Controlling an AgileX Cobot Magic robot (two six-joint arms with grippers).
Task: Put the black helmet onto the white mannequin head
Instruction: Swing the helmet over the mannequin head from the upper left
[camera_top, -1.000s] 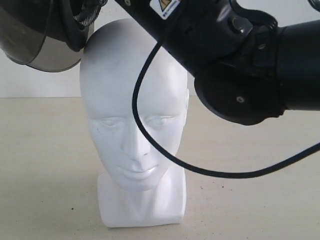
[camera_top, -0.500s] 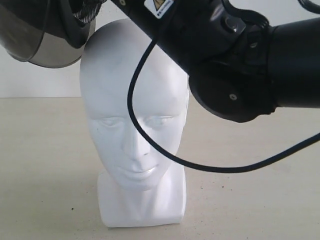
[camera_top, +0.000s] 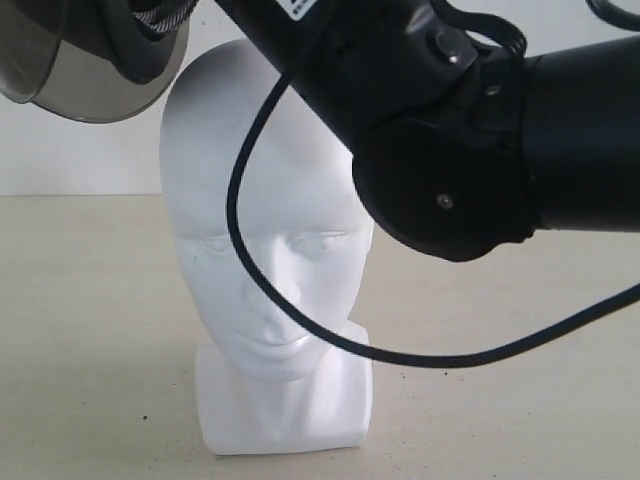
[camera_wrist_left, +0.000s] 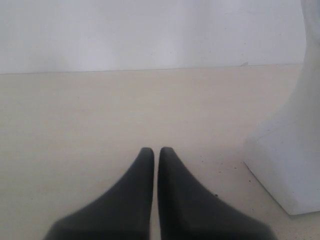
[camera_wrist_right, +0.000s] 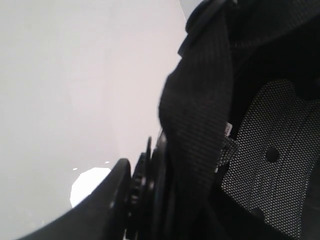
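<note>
- Since a second ago, the black helmet (camera_top: 85, 60) has risen in my right gripper (camera_wrist_right: 127, 200), which pinches its rim; the white mannequin head (camera_top: 265, 230) stands below.
- The right wrist view shows the woven strap (camera_wrist_right: 197, 115) and mesh padding (camera_wrist_right: 270, 145).
- My left gripper (camera_wrist_left: 156, 156), fingers pressed together, hangs beside the glossy head's blocky base.

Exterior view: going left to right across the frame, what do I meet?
black helmet, high at the top left → white mannequin head, standing on the table → right arm, its bulky black joint. The looping cable crosses the head, so it is left out.
</note>
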